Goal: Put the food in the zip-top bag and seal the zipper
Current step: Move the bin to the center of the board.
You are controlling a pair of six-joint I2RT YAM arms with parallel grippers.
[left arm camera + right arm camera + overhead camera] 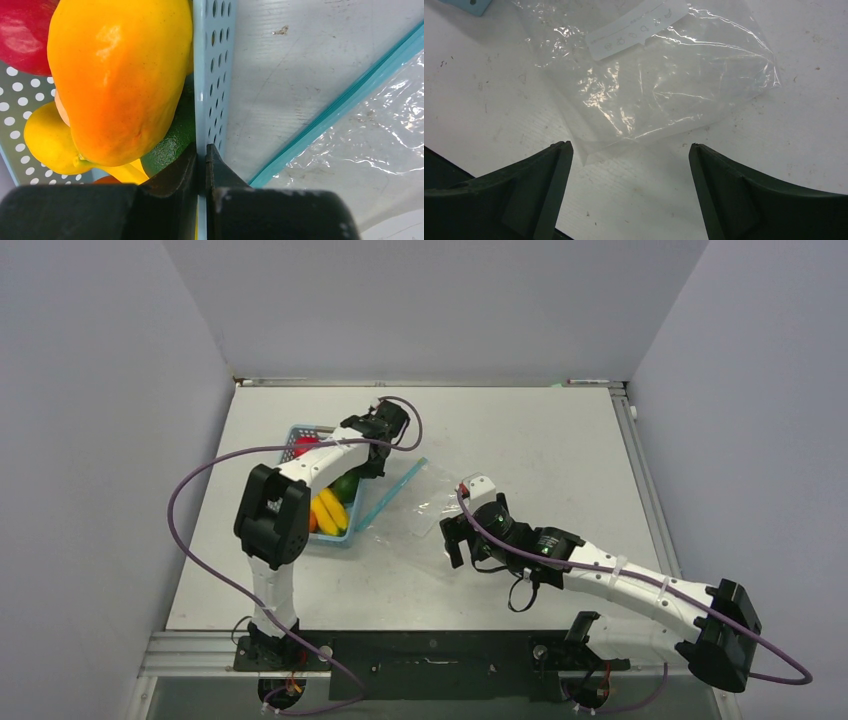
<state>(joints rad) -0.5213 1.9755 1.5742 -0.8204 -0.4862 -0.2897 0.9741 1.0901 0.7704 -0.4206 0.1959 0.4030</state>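
Overhead rear view; two close, downward wrist views, zip-top bag (649,95) common.

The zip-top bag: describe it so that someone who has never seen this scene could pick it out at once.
On the white table, look just right of the light-blue basket holding the food. The zip-top bag lies flat there, apparently empty. It is the only clear, crinkly thing, edged by a teal zipper along the side facing the basket.

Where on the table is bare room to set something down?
Bare: the table right of the bag and along the far edge. Crowded: centre-left, where the left pincer clamps the basket wall beside the bag's mouth, the open right pincer before the bag.
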